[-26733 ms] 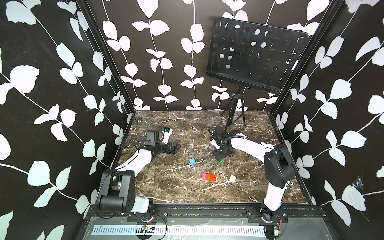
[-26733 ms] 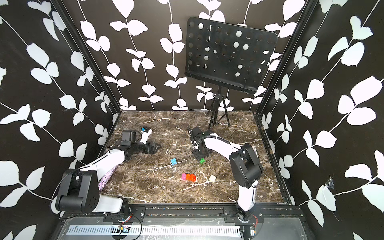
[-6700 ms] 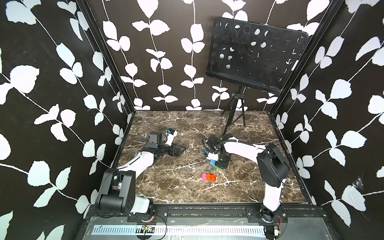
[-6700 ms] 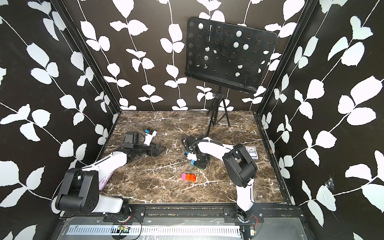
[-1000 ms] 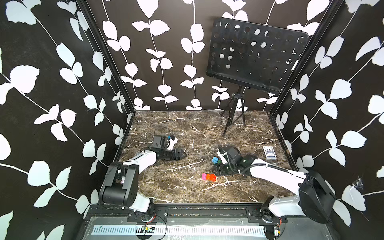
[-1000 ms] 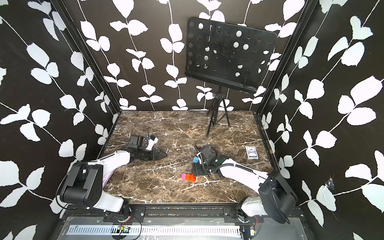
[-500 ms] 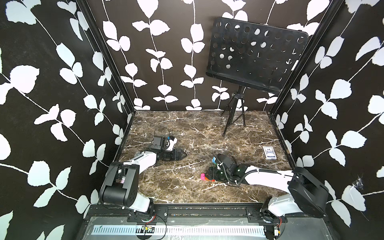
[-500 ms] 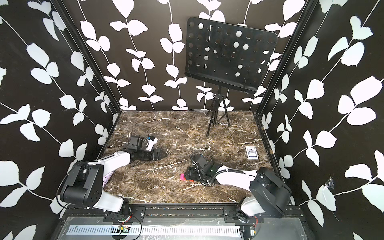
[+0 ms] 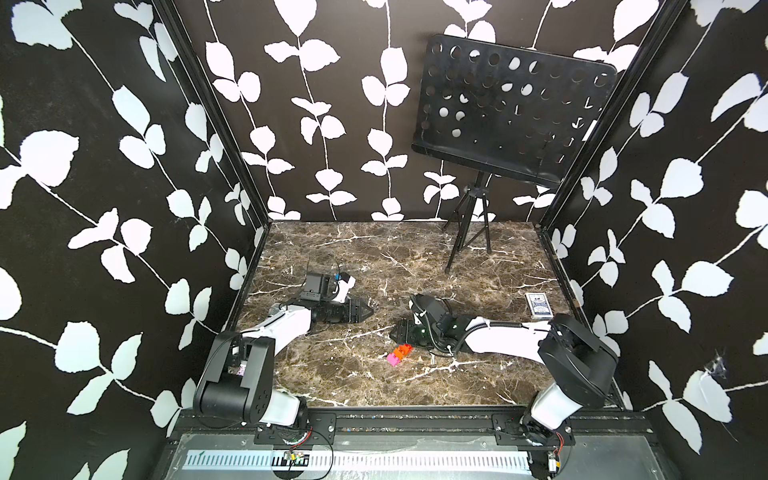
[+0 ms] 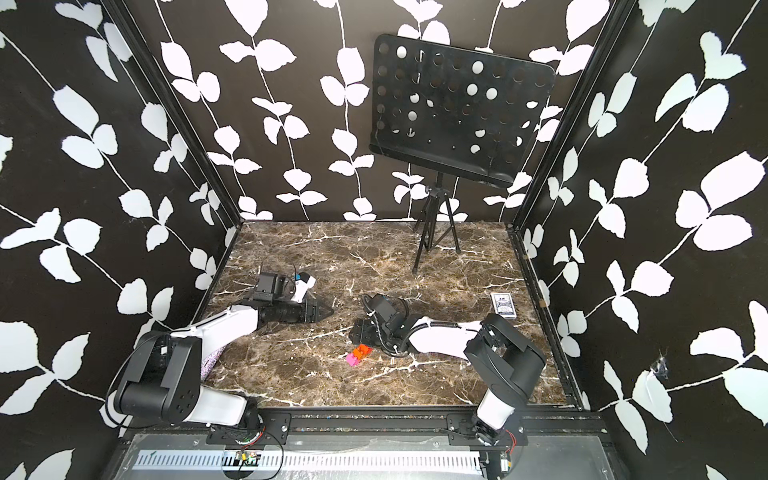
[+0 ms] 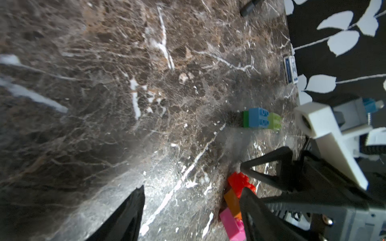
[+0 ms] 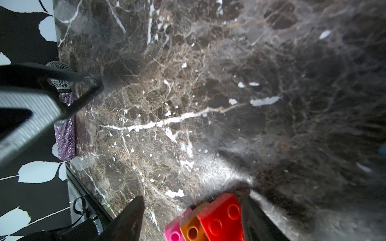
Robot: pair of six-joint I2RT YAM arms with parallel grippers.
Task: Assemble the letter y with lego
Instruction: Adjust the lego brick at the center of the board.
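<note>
Clock directions are read on the top views, with 12 o'clock at the back wall of the marble table (image 9: 415, 257). On it the lego (image 10: 359, 353) lies in two separate parts. The stem (image 9: 400, 355), a flat row of pink, orange and red-orange bricks, rests just toward 6 o'clock from the table's centre. The right gripper (image 12: 192, 197) lies low at 12 o'clock of the stem, pointing toward 9 o'clock. Its jaws stand apart: in the right wrist view the stem sits between them, against one finger (image 12: 257, 221) with a clear gap to the other, so it is not clamped. The green crossbar (image 11: 274, 121), with a blue brick (image 11: 258, 117) joined to it, stands on the table apart from the stem, on the side toward the card box (image 9: 538, 307) (only the left wrist view shows it; in both top views the right arm covers it). The left gripper (image 11: 192, 187) is moving above the table at 9 o'clock, pointing toward 3 o'clock, its fingers parted and empty, apart from the stem. The card box sits at 3 o'clock, the music stand (image 9: 511, 120) at 1 o'clock, and the microphone (image 12: 64, 133) by the 9 o'clock edge, partly under the left arm.
</note>
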